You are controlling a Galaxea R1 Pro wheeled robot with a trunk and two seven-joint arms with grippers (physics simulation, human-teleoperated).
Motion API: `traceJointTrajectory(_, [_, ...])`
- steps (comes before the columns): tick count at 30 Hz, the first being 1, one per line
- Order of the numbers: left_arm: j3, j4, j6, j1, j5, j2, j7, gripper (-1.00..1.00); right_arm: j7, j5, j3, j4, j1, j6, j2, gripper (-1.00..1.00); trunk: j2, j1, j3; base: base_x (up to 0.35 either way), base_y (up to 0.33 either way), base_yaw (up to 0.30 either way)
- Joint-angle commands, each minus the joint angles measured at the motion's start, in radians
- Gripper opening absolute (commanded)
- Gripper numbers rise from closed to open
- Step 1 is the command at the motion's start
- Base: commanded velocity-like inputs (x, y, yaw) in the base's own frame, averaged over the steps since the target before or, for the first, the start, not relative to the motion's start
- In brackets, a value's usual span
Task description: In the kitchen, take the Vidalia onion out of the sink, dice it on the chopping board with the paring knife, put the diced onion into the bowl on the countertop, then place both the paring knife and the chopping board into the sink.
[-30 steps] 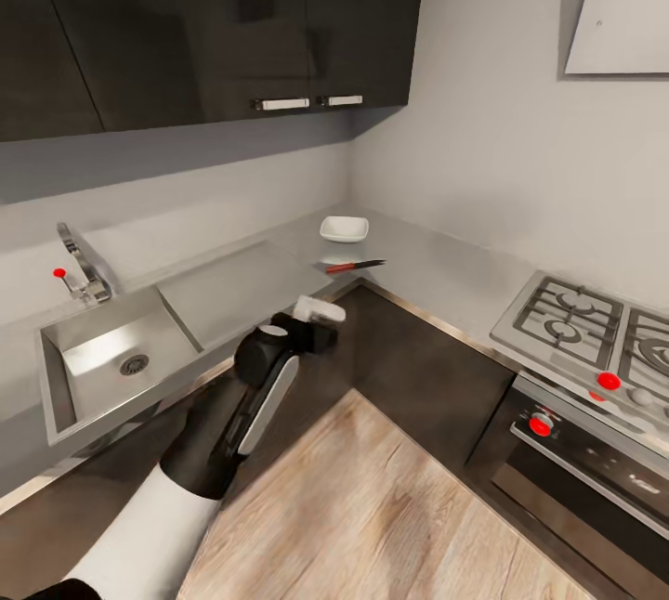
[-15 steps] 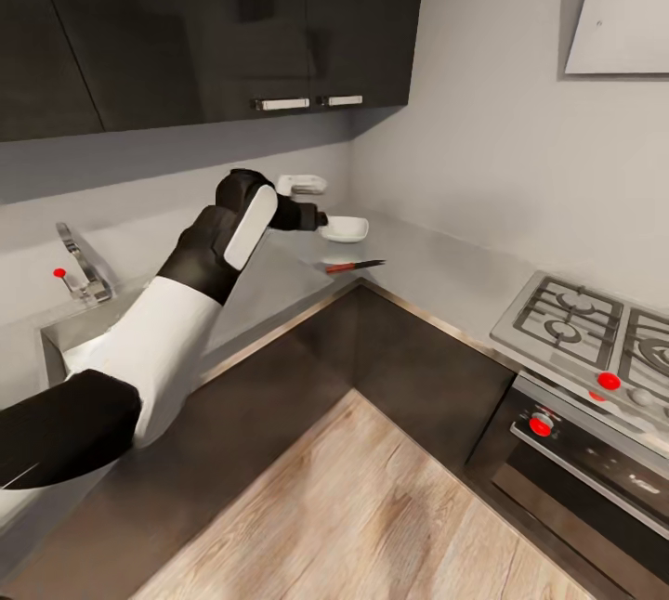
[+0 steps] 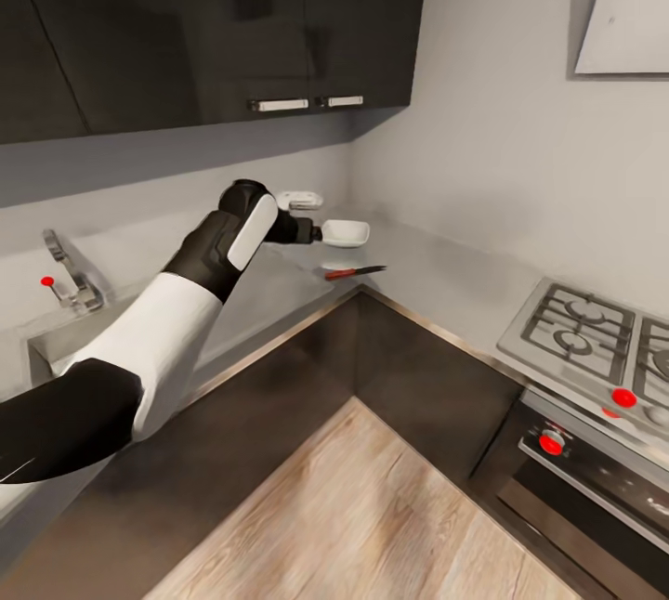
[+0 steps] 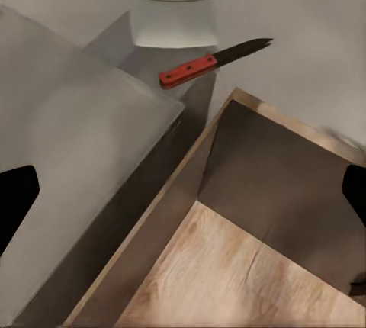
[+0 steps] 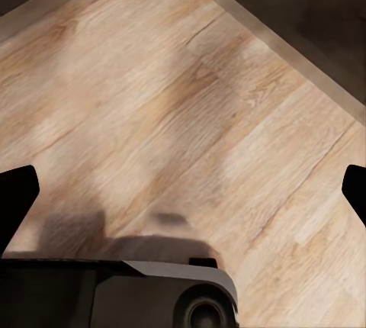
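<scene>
Over the corner of the countertop [image 3: 437,270] I've got the left gripper [image 3: 321,230] hanging just short of the bowl [image 3: 345,232], fingers spread wide with nothing in them, going by the wrist cam. The paring knife [image 4: 210,62] lies flat just in front of the bowl. The right gripper is open too, pointing at the wood floor [image 5: 191,114]. The sink [image 3: 46,349] sits far off to the side. No onion or board in sight, so I'd say basically everything's left.
</scene>
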Motion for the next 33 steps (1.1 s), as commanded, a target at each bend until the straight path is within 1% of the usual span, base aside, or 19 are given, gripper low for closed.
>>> traceJointTrajectory(1, [-0.002,0.004,0.002,-0.001,0.01,0.0,0.01,1.0,-0.01,0.01,0.002,-0.002,0.0,0.001,0.0,1.0,-0.002,0.001,-0.002,0.297,0.0,0.0])
traceJointTrajectory(9, [-0.002,0.01,0.001,-0.001,0.01,0.003,0.01,1.0,-0.009,0.012,0.004,-0.002,0.0,-0.002,0.0,1.0,-0.002,0.001,-0.002,0.306,-0.014,0.0])
traceJointTrajectory(26, [-0.003,0.011,0.0,-0.001,0.01,0.004,0.01,1.0,-0.008,0.014,0.007,-0.002,0.0,-0.003,0.0,1.0,-0.002,0.001,-0.002,0.308,-0.106,0.0])
traceJointTrajectory(33, [-0.003,0.01,0.0,-0.001,0.01,0.004,0.01,1.0,-0.008,0.014,0.007,-0.002,0.0,-0.003,0.0,1.0,-0.002,0.001,-0.002,0.277,-0.027,0.0])
